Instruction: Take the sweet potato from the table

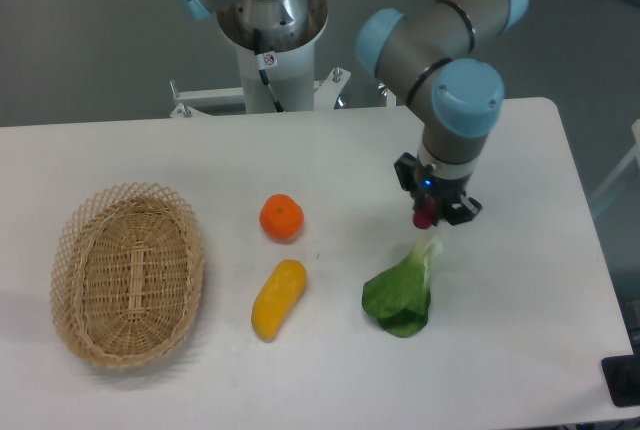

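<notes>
The gripper (428,212) is closed on the sweet potato (424,216), of which only a dark reddish end shows between the fingers. It hangs above the table (520,280), right of centre, just over the stem of the green leafy vegetable (403,292). The pick appears done: the item seems clear of the surface, though its height cannot be confirmed. Left on the table are the orange (282,218), the yellow fruit (277,298) and the wicker basket (128,275).
</notes>
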